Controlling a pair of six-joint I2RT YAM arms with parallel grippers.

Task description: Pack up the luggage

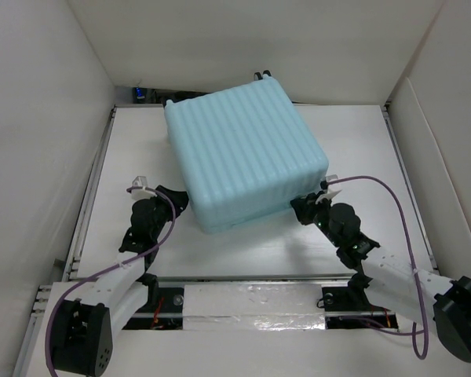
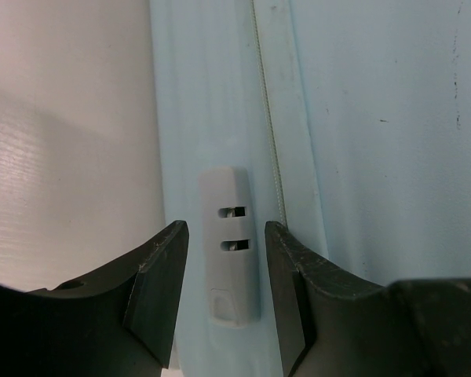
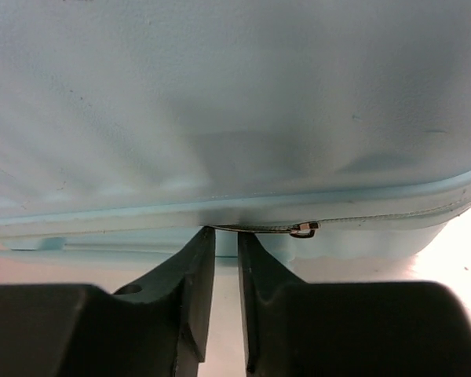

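Aqua-blue and ribbed, the luggage (image 1: 243,153) is lying closed and flat on the white table (image 1: 243,251), shell upward. At its near-left corner the left gripper (image 2: 224,232) is holding its jaws partly open. They are straddling a small grey slotted piece (image 2: 231,251) on the shell's side, clear of it on both sides. At the near-right corner the right gripper (image 3: 226,236) is holding its fingers almost together, tips at the zipper seam just beside a metal pull (image 3: 303,230) — whether they are pinching anything, I cannot tell.

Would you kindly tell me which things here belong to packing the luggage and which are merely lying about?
Job: luggage, closed; its zipper slider; grey slotted tab on its side; left gripper; right gripper.
Lying about: purple cables; small blue object beyond the table.
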